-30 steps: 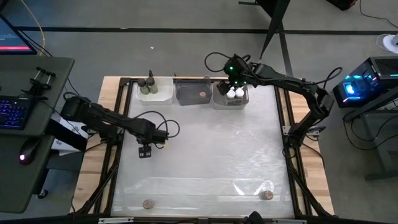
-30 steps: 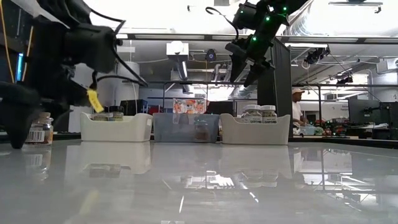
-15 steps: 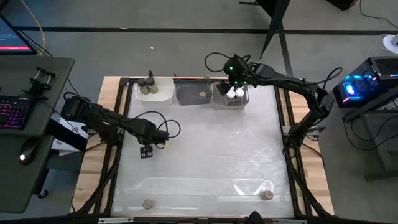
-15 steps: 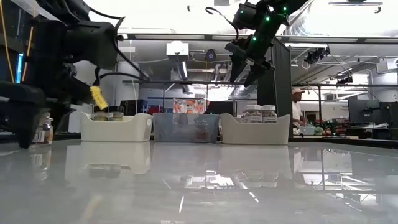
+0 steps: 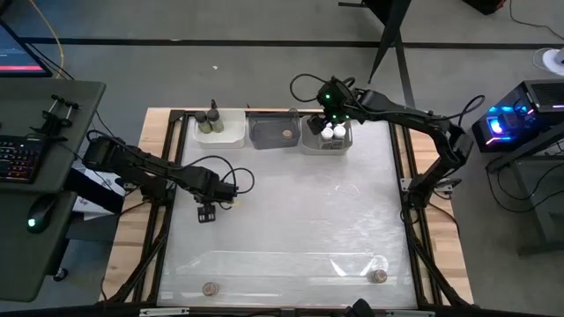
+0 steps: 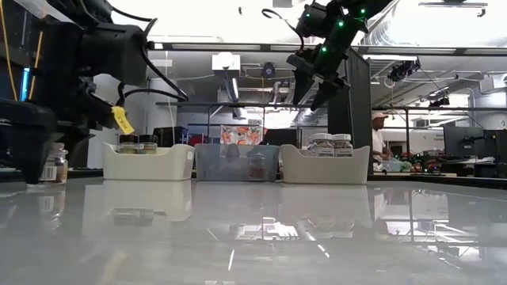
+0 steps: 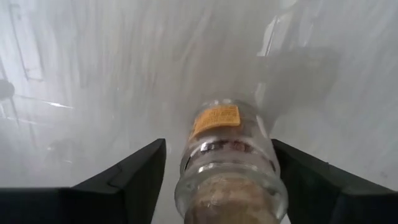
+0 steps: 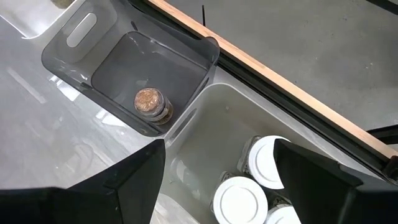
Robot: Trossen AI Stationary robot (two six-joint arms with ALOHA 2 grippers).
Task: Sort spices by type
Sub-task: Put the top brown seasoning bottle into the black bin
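My left gripper (image 5: 205,214) is at the table's left middle, pointing down, closing on a small glass spice jar (image 7: 227,165) with a yellow label and a tan top end. The jar also shows in the low view (image 6: 54,164). My right gripper (image 5: 333,117) hangs open and empty above the right bin (image 8: 205,143), which holds white-capped jars (image 8: 239,199). The grey middle bin (image 5: 264,132) holds one brown-capped jar (image 8: 149,102). The white left bin (image 5: 231,132) holds dark-capped jars (image 5: 211,119). Two brown-capped jars (image 5: 210,288) (image 5: 378,276) stand near the table's near edge. My left gripper has the jar between its two fingers, which stand at the jar's opposite sides (image 7: 268,171) near its top end. The fingers come from above, pointing down. The jar stands upright low at the table; whether its bottom rests on the table, I cannot tell.
The three bins stand in a row along the table's far edge. The shiny table top (image 5: 300,220) between the bins and the near edge is open. A desk with a keyboard (image 5: 22,158) stands to the left of the table.
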